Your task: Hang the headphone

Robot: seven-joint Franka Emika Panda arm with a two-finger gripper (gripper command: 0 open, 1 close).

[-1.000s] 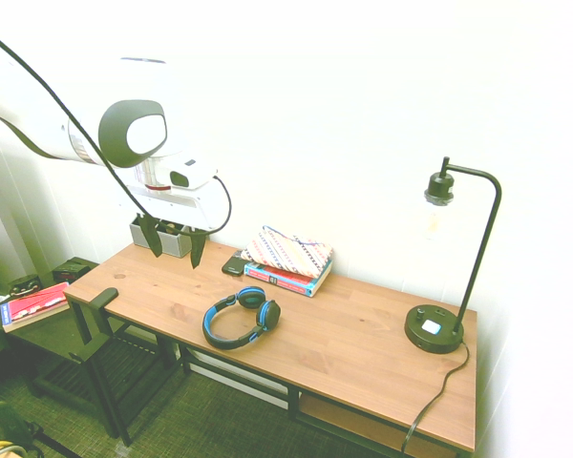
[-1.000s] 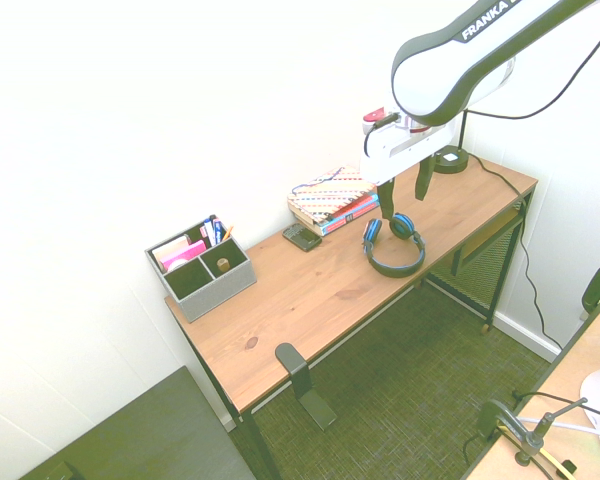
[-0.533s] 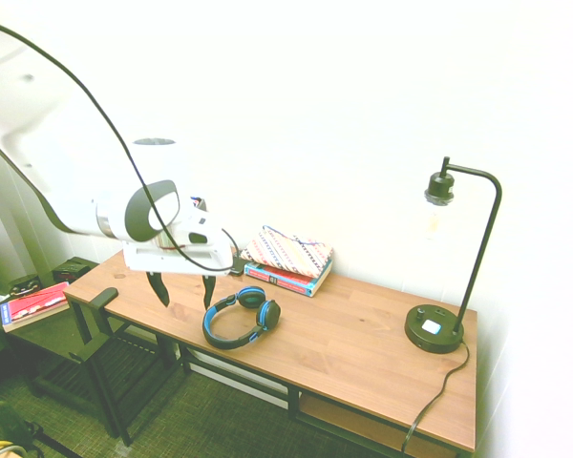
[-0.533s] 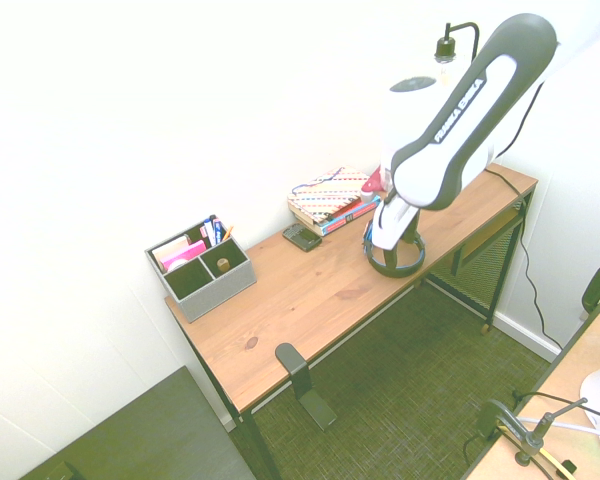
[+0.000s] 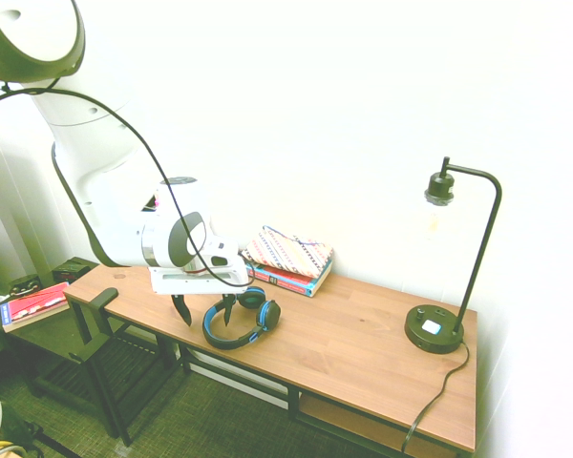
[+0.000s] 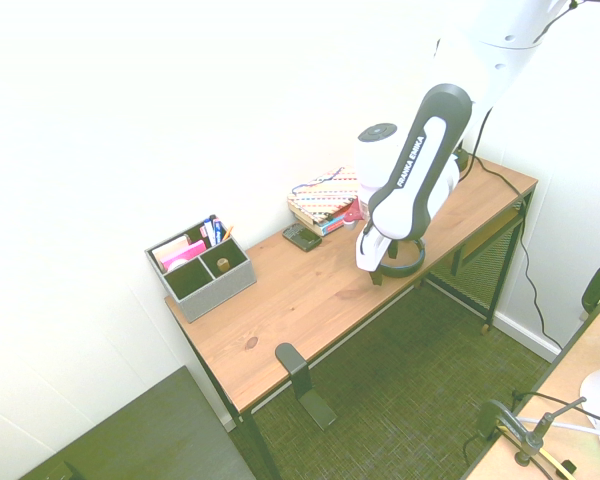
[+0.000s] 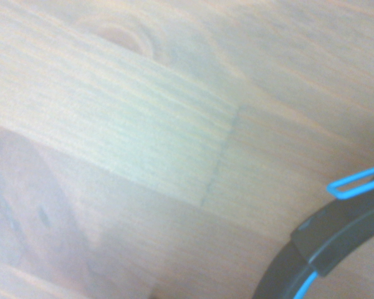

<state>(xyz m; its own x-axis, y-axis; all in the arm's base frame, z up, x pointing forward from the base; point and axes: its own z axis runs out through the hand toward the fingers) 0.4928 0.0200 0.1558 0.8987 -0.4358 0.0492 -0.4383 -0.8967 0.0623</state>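
The headphone [image 5: 244, 321], with a blue headband and black ear cups, lies flat on the wooden desk [image 5: 353, 339] near its front edge. My gripper [image 5: 205, 311] is open and low over the desk, its two dark fingers standing either side of the headband's left part without gripping it. From the other side the arm covers most of the headphone [image 6: 412, 262] and of the gripper [image 6: 376, 276]. The wrist view shows bare wood close up, with a piece of the headphone's [image 7: 327, 249] band in one corner.
A black hook [image 5: 101, 298] sticks out at the desk's left end, seen too as the black hook [image 6: 292, 365]. Stacked books [image 5: 288, 258] and a dark phone [image 6: 302, 237] lie by the wall. A grey organizer [image 6: 202, 268] and a black lamp [image 5: 435, 327] stand at opposite ends.
The arm has swung down from above the desk's left part to the headphone. The gripper now sits low at the headband and has stayed open.
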